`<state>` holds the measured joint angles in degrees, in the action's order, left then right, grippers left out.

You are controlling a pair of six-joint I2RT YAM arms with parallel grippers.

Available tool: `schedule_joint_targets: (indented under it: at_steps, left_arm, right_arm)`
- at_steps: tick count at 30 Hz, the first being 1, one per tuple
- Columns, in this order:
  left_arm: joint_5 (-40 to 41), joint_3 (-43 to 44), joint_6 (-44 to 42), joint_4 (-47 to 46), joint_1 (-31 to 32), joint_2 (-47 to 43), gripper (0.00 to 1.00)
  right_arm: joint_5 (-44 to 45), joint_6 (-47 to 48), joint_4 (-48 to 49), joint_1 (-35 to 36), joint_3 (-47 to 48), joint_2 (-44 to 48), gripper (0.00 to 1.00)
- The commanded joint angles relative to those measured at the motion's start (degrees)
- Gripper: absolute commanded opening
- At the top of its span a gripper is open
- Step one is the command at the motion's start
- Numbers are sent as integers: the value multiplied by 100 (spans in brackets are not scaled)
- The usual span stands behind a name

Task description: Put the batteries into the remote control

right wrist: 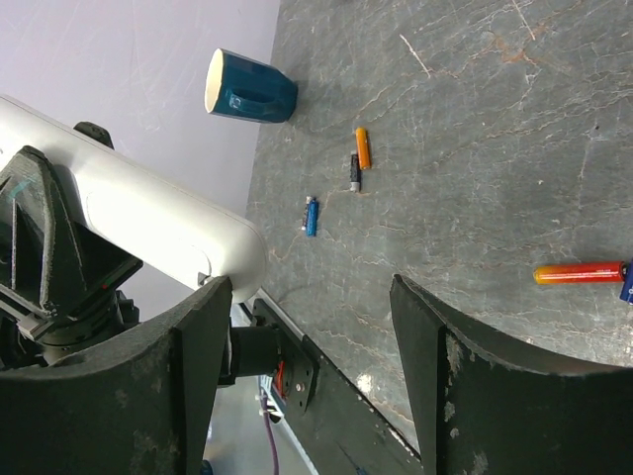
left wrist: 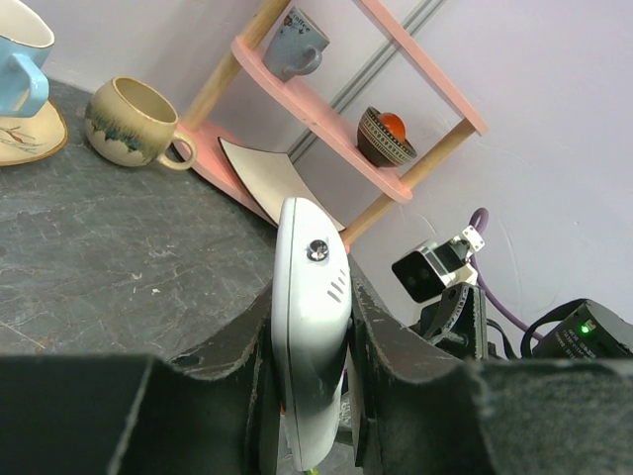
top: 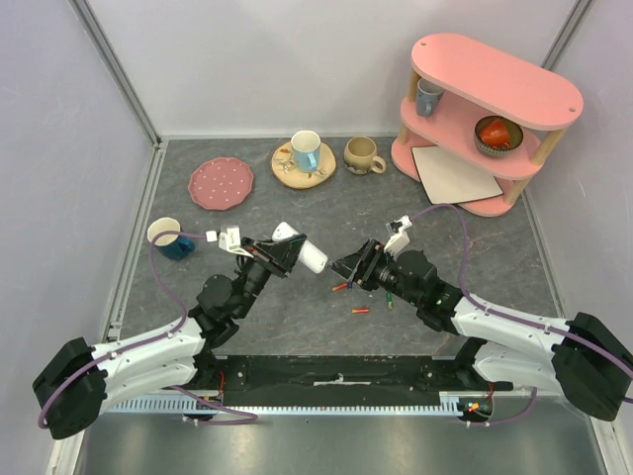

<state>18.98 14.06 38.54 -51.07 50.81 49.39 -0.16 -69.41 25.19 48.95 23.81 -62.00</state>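
Observation:
My left gripper (top: 282, 252) is shut on the white remote control (top: 300, 248) and holds it off the table, edge-on between the jaws in the left wrist view (left wrist: 312, 297). My right gripper (top: 350, 265) is open and empty, just right of the remote's free end. In the right wrist view the remote (right wrist: 148, 223) lies beside my left fingertip, outside the open gripper (right wrist: 312, 327). Several batteries lie loose on the table: a red-orange one (right wrist: 579, 272), an orange one (right wrist: 363, 147), a blue one (right wrist: 312, 215). Several of them show in the top view (top: 341, 286) (top: 362, 311).
A teal mug (top: 176, 240) stands left of the left gripper. At the back are a pink plate (top: 221, 183), a blue cup on a wooden saucer (top: 305, 153) and a beige mug (top: 362, 155). A pink shelf (top: 495, 79) at back right holds a mug, a bowl and a beige board (top: 455, 173).

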Motion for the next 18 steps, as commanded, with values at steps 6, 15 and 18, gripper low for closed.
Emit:
schedule_joint_targets:
  at_steps: [6,15,18]
  left_arm:
    - [-202,175,92,-105,35,97,2]
    - [-334,184,214,-193,35,212,2]
    - [-351,158,276,-272,43,291,2]
  right_arm:
    - [69,32,223,-26,264,-111,74]
    - [34,33,311,-26,282,-234,75]
    - [25,6,381,-26,290,-304,74]
